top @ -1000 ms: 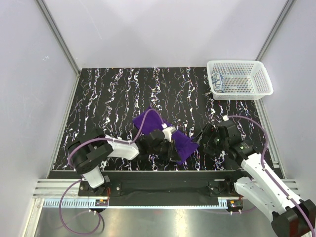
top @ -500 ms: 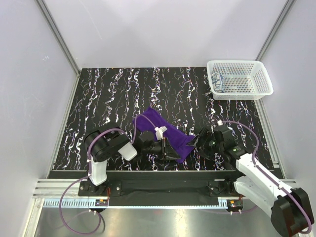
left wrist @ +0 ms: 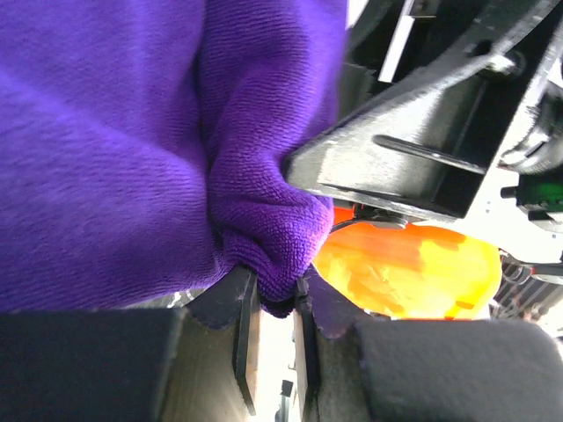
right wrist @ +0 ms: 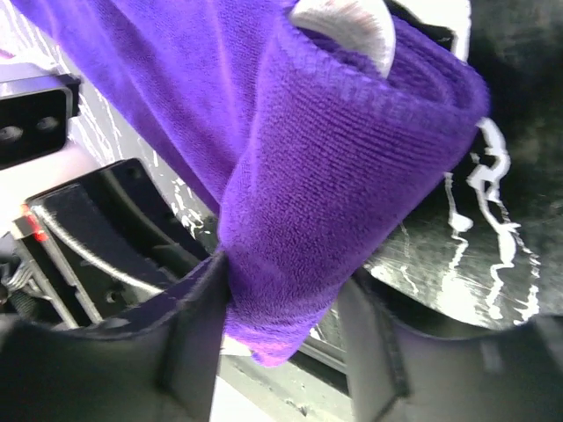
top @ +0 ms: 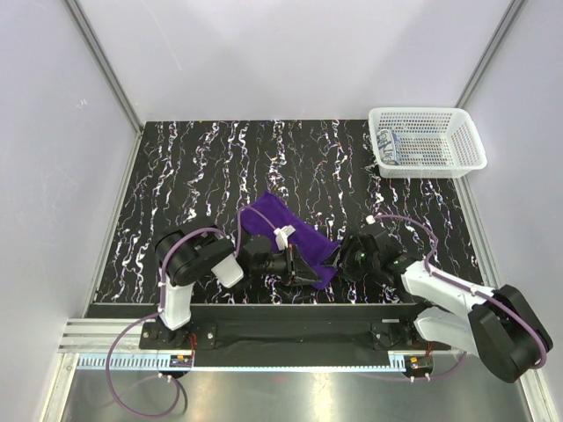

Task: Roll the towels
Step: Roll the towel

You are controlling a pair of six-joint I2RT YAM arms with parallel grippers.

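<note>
- Surface [top: 176, 176]: the purple towel [top: 303, 236] lies near the front edge, between both arms.
- Purple towel: judged soft, light and limp; take hold at the folded edges.
- Left pincer [left wrist: 273, 290]: clenched on a towel fold.
- Right pincer [right wrist: 281, 308]: straddles the rolled end; whether it grips cannot be told. A second ago it stood clear of the towel.
</note>
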